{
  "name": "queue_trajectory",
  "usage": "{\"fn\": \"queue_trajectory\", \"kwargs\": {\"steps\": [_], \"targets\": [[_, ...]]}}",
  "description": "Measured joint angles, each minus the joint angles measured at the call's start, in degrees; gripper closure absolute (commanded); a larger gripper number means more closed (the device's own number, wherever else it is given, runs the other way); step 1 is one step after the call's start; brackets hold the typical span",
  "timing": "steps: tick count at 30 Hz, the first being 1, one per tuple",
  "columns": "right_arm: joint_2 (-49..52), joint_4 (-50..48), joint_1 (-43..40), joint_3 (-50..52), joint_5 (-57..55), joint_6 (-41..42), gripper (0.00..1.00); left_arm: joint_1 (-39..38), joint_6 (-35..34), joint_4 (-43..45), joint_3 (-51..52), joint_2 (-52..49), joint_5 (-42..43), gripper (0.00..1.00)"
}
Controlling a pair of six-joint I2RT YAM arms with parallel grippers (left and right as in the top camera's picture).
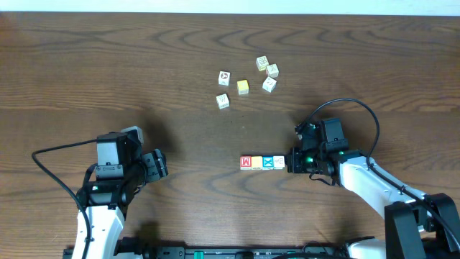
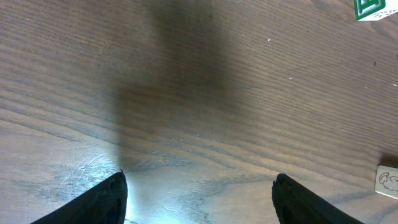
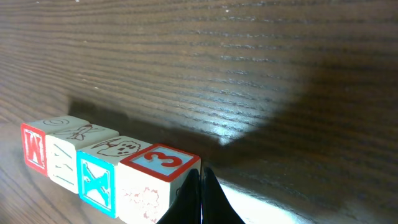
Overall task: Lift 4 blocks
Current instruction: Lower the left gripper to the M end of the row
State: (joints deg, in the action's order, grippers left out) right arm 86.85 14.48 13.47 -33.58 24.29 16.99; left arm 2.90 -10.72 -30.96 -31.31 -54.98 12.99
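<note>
The four blocks lie in one tight row on the table: red-faced (image 1: 246, 162), yellow-orange (image 1: 256, 162), blue X (image 1: 268, 162) and whitish (image 1: 279, 162). The right wrist view shows the same row: red block (image 3: 34, 146), pale block (image 3: 62, 162), blue X block (image 3: 96, 180), and the end block (image 3: 158, 165) with a red 3 on top. My right gripper (image 1: 288, 161) is shut, its tips (image 3: 201, 177) resting against the end block's right side and holding nothing. My left gripper (image 1: 162, 164) stands open far to the left, over bare wood (image 2: 200, 186).
Several loose cubes sit at the back: a whitish one (image 1: 224, 78), a pale yellow one (image 1: 243, 86), another white one (image 1: 223, 101) and a cluster (image 1: 269, 75). Two of them show at the left wrist view's right edge, a green-marked cube (image 2: 373, 7) and a whitish cube (image 2: 388, 180).
</note>
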Motion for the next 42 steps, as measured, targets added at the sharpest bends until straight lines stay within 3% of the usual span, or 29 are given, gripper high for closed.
{"fn": "queue_trajectory", "kwargs": {"steps": [14,17,19,20,23,33,42], "targets": [[0.0,-1.51,2.91,0.0,0.13,1.92,0.99,0.0,0.0,0.04,0.0,0.0,0.0,0.25],[0.0,-1.46,2.89,0.0,0.04,2.05,0.99,0.0,0.13,0.02,0.0,0.0,0.0,0.52],[0.0,-1.44,2.89,0.0,-0.11,2.12,0.99,0.0,-0.09,0.09,0.0,0.0,0.22,0.64],[0.0,-1.42,2.89,0.0,-0.13,2.12,0.99,-0.02,-0.24,0.11,0.0,0.0,0.33,0.78],[0.0,-0.74,2.91,0.0,-0.24,2.12,0.99,0.0,-0.33,0.57,0.0,0.0,1.55,0.92],[0.0,0.07,2.91,0.0,-0.31,2.14,0.99,-0.63,-0.2,8.22,0.0,-8.39,8.7,0.93],[0.0,1.73,2.91,0.0,-0.28,2.14,0.99,-8.76,-1.75,18.95,0.0,-19.45,10.99,0.93]]}}
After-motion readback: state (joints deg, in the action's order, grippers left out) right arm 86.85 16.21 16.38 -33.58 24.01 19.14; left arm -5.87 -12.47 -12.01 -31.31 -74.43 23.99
